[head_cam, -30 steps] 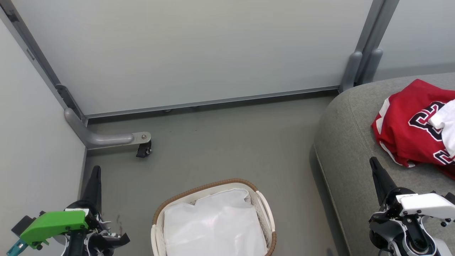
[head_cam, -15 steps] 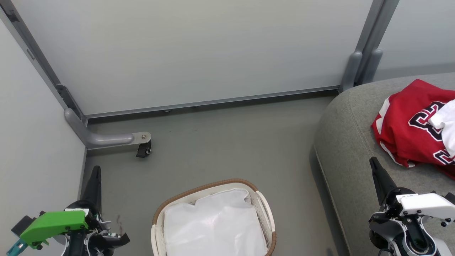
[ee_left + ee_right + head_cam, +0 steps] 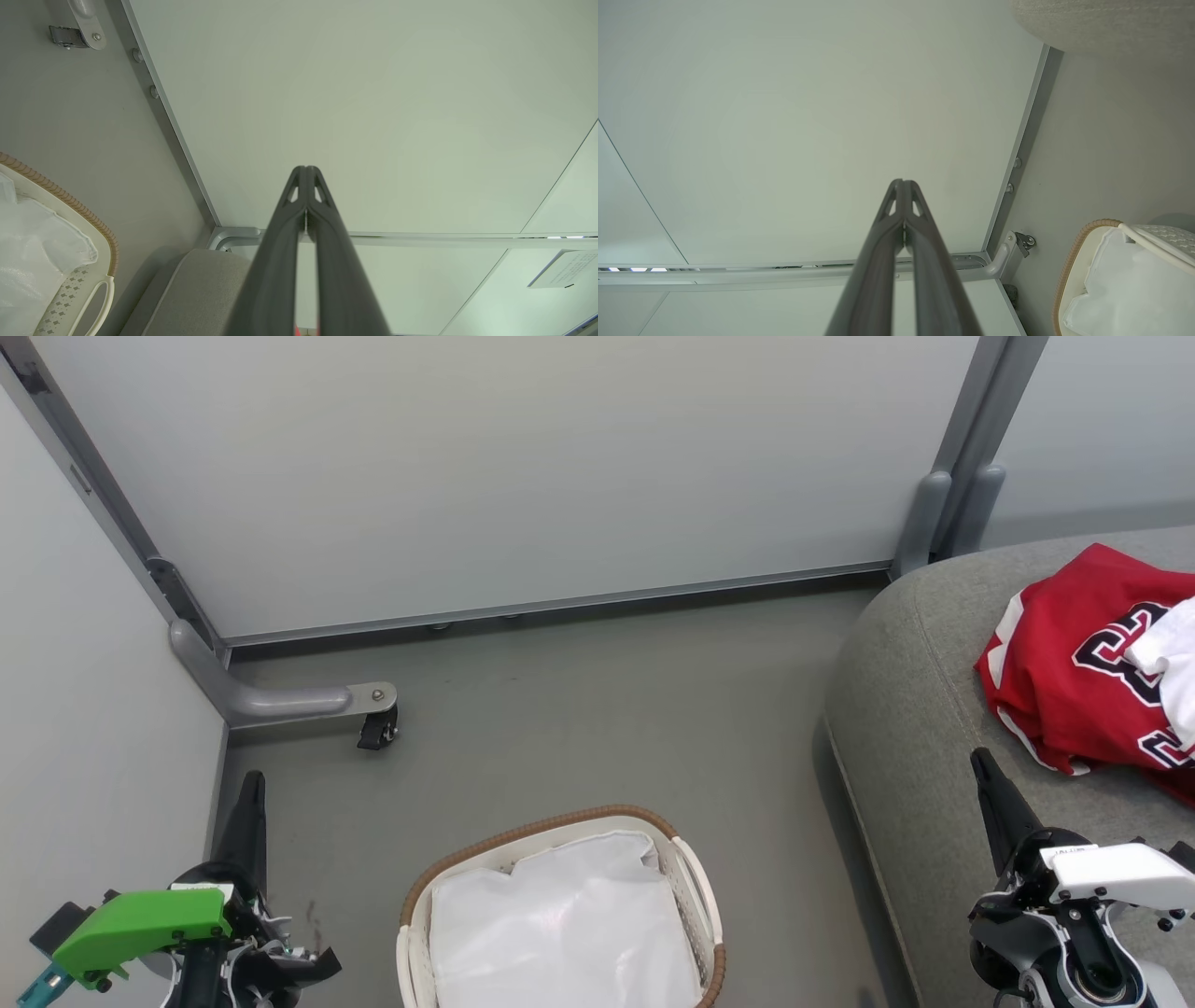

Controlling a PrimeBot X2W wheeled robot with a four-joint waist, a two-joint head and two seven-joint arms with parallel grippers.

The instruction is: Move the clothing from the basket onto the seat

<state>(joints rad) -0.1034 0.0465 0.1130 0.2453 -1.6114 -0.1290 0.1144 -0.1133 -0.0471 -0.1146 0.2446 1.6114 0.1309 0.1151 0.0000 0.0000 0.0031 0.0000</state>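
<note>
**Red kit on the couch, basket down to its liner**

From the head view, the clothing (image 3: 1074, 663) lies in a crumpled red heap on the grey seat (image 3: 915, 709) at the right. Black white-edged numerals face up, and a fold of white cloth lies over its right side. The basket (image 3: 523, 831) stands on the floor (image 3: 607, 709) at the bottom centre, just beside the seat's rounded corner. Inside it I can see the plain white sheet (image 3: 560, 924). The left gripper (image 3: 252, 779) hangs at the lower left, close to the side wall, with its dark fingers pointing up the picture. The right gripper (image 3: 980, 763) hangs over the front of the seat, near the red heap but apart from it. A caster (image 3: 377, 733) sits on a grey bracket by the pale wall panel (image 3: 513, 476).

In the left wrist view, the left gripper (image 3: 306, 170) has its two fingers pressed tip to tip with nothing between them, aimed at the pale panel. The basket's (image 3: 60, 193) woven rim curves in at the lower left, with the white sheet (image 3: 32, 252) inside it. A corner of the seat (image 3: 205, 289) shows below.

In the right wrist view, the right gripper (image 3: 903, 183) is likewise drawn together at the tips and holds nothing. The basket (image 3: 1073, 252) and its sheet (image 3: 1134, 289) sit at the lower right. The seat (image 3: 1111, 23) edges in at the top right, and the caster (image 3: 1024, 241) stands beside the panel's frame.
</note>
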